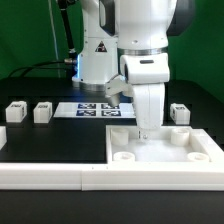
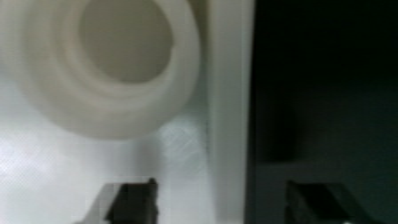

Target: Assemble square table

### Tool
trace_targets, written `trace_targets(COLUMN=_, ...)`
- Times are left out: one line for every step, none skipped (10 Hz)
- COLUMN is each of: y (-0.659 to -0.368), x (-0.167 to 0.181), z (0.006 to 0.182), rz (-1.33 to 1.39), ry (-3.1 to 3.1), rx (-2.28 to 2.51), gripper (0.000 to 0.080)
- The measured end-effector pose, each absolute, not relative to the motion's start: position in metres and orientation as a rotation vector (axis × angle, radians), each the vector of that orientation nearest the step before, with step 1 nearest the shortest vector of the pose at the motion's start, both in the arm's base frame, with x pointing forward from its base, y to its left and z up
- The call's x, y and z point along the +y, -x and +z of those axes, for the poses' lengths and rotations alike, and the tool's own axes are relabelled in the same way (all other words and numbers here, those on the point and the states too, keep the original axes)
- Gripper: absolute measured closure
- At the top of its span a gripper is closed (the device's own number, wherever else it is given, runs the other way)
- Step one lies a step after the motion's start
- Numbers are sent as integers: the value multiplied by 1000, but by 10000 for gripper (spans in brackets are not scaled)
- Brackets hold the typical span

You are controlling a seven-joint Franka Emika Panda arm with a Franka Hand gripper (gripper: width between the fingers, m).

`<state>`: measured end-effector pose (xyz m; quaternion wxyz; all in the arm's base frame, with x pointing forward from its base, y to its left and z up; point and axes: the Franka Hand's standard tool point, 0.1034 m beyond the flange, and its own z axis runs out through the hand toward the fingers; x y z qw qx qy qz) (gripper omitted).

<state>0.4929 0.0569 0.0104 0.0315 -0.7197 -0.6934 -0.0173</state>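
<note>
The square table's white slab [image 1: 160,146] lies flat on the black table, with round sockets at its corners; one socket [image 2: 121,60] fills much of the wrist view. My gripper [image 1: 146,127] points straight down at the slab's far edge. In the wrist view the gripper [image 2: 222,203] is open: one dark finger [image 2: 128,200] is over the white slab, the other over the black table, and the slab's edge [image 2: 246,120] runs between them. Nothing is held. Three short white legs lie apart on the table: two [image 1: 17,112] [image 1: 42,111] at the exterior view's left and one [image 1: 178,112] at its right.
A long white border wall [image 1: 100,178] runs along the front of the table, right against the slab. The marker board [image 1: 95,108] lies flat behind the gripper, at the foot of the arm's base [image 1: 95,60]. Cables trail at the back left.
</note>
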Motion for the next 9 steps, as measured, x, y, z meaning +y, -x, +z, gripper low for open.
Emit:
trace_targets(y=-493, x=57, z=10, rz=-53, ry=2217, rx=-2135, gripper=317)
trace_targets(y=-493, x=57, z=10, rz=-53, ry=2217, rx=-2135, gripper=187)
trace_targets(y=-493, x=57, z=10, rz=-53, ry=2217, rx=-2135, gripper=187)
trace_targets(y=-493, x=57, z=10, rz=-53, ry=2217, rx=-2135, gripper=157)
trace_targets(y=-493, x=57, z=10, rz=-53, ry=2217, rx=-2135, gripper=150)
trace_targets(y=-493, x=56, z=10, rz=-53, ry=2217, rx=-2135, gripper=150)
trace_targets(y=-493, x=56, z=10, rz=-53, ry=2217, rx=-2135, gripper=150)
trace_targets(y=-493, x=56, z=10, rz=-53, ry=2218, rx=-2135, gripper=150)
trace_targets(y=-494, x=57, z=12, rz=-54, ry=2226, rx=-2129, gripper=150)
